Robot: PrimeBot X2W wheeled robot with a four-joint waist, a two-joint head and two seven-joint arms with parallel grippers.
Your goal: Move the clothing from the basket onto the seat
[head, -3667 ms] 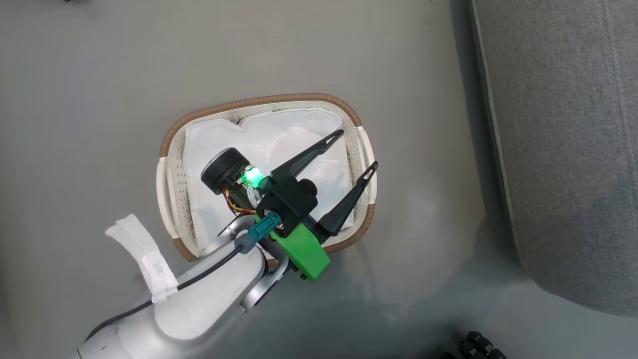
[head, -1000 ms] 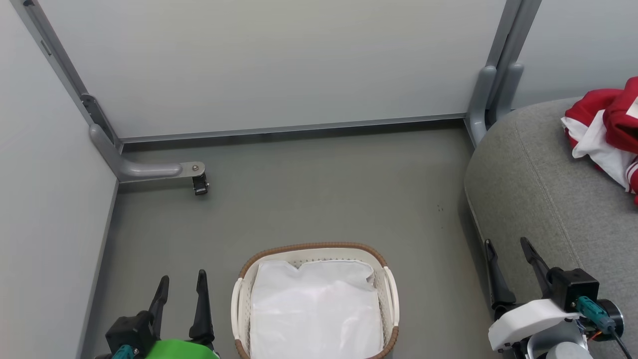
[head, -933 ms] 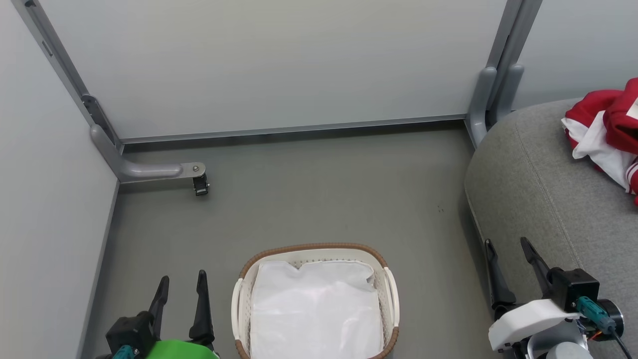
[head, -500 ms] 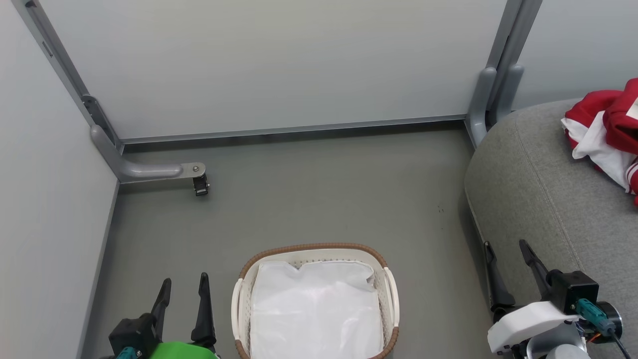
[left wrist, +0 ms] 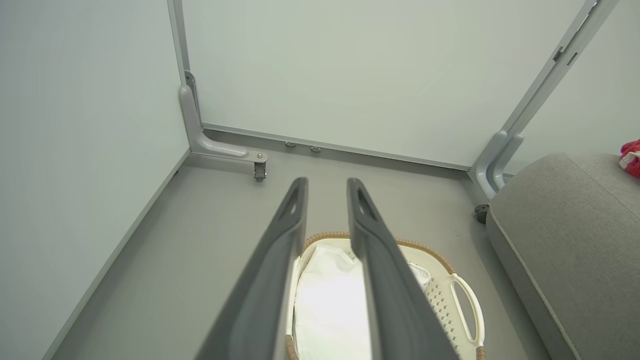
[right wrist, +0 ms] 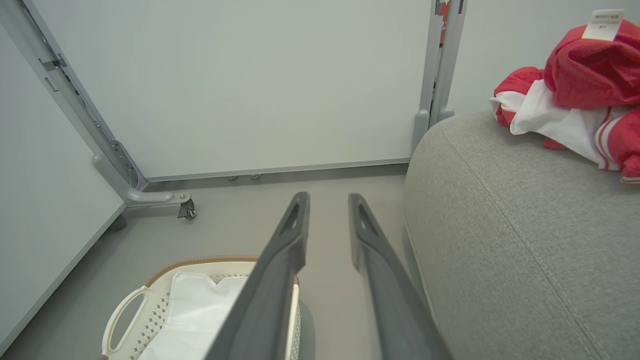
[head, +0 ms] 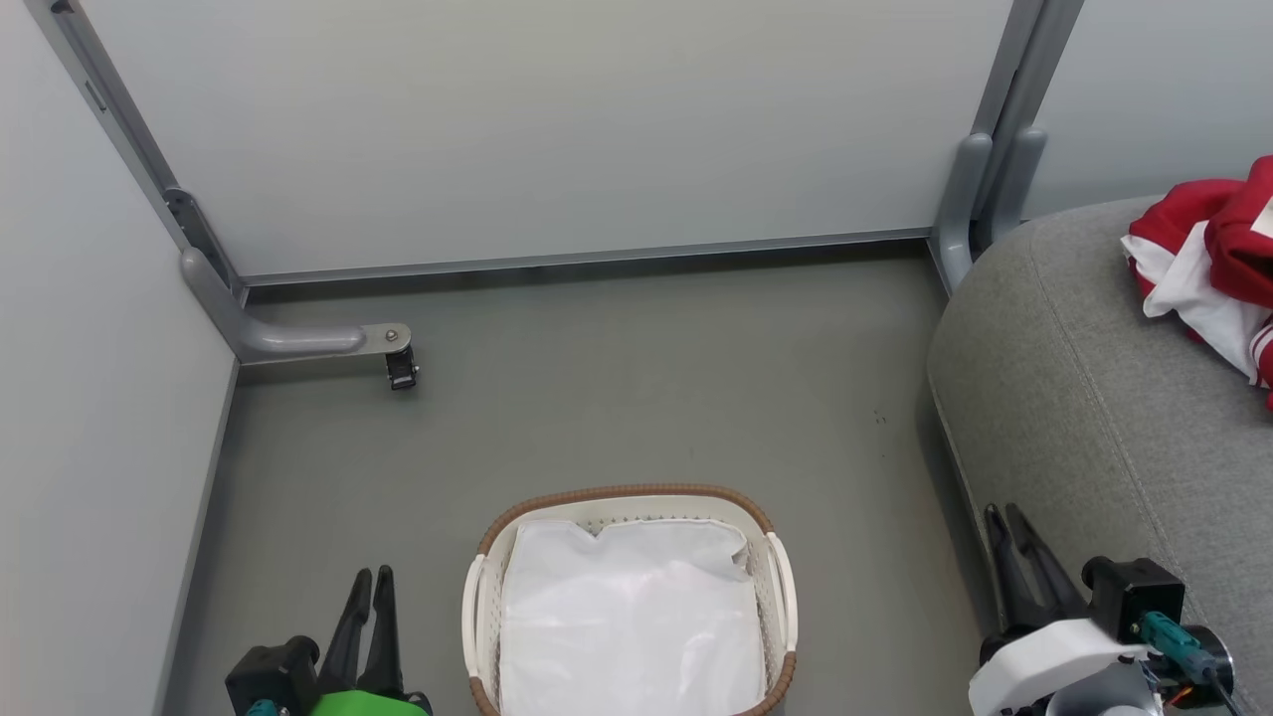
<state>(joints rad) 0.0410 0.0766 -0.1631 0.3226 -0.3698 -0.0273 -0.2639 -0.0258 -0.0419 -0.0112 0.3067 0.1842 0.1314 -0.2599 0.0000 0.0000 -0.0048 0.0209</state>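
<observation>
Right of my right claw (head: 1002, 512), and running on well ahead of it, lay the seat (head: 1074, 418), the biggest thing about. Between my two claws, somewhat nearer the left claw (head: 374, 575), stood the basket (head: 627, 492) on the floor (head: 617, 398), with nothing in it that I could see but its white liner (head: 627, 617). Far ahead and to the right of the right claw, the clothing (head: 1203, 268) lay bunched in a red and white heap on top of the seat, well apart from both claws. Each claw hung low with its fingers drawn narrow, a slim gap between them and nothing held. I judged the moving itself done, since no red showed in the basket. What was left, as I reckoned it, was only to keep both claws clear of basket and seat. Had a garment been hiding under the liner, the next move would have called for widening a claw and reaching down into the basket.
</observation>
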